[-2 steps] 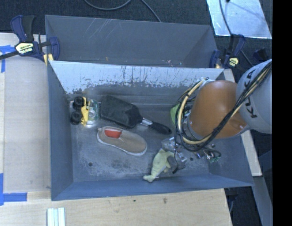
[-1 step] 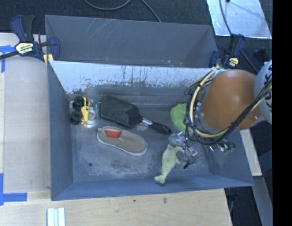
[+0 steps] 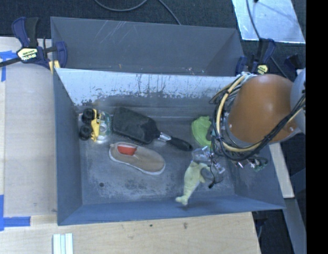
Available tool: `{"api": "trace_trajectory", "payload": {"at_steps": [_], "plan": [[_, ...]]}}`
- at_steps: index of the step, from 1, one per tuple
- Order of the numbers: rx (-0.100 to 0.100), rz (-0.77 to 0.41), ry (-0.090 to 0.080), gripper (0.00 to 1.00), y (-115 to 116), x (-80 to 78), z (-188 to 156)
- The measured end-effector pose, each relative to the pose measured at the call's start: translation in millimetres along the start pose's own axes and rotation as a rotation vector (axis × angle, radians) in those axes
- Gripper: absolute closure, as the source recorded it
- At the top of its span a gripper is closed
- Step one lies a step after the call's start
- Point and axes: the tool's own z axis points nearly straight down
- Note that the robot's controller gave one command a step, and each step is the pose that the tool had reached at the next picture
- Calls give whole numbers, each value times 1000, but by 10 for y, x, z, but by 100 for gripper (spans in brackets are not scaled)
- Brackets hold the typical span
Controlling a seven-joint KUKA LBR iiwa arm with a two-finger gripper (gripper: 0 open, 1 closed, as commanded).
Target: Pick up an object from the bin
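five loose things lie in the grey metal bin [image 3: 69, 157], each left of the gripper [image 3: 210, 168] or close beside it. farthest left of it, by the bin's left wall, is a small yellow and black toy vehicle [image 3: 91, 125]. next toward the gripper lies a black brush [image 3: 133, 126], its thin handle pointing right, toward the gripper. in front of the brush lies a flat grey sole [image 3: 138, 159] with a red patch near its left end. just left of the gripper, up against it, is a limp pale green toy [image 3: 190, 183]. its long axis runs from the gripper down and slightly left, its lower end pointing at the bin's front wall. just behind the gripper sits a bright green lump [image 3: 202, 128]. i cannot tell whether the gripper is clenched or released. to its right is the arm's orange cover [image 3: 262, 110], wrapped in cables.
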Motion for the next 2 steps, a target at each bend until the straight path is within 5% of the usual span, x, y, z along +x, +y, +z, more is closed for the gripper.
{"api": "trace_trajectory", "payload": {"at_steps": [1, 2], "plan": [[8, 19, -14, 100, 104, -60, -208], [1, -72, -4, 100, 147, -37, -110]]}}
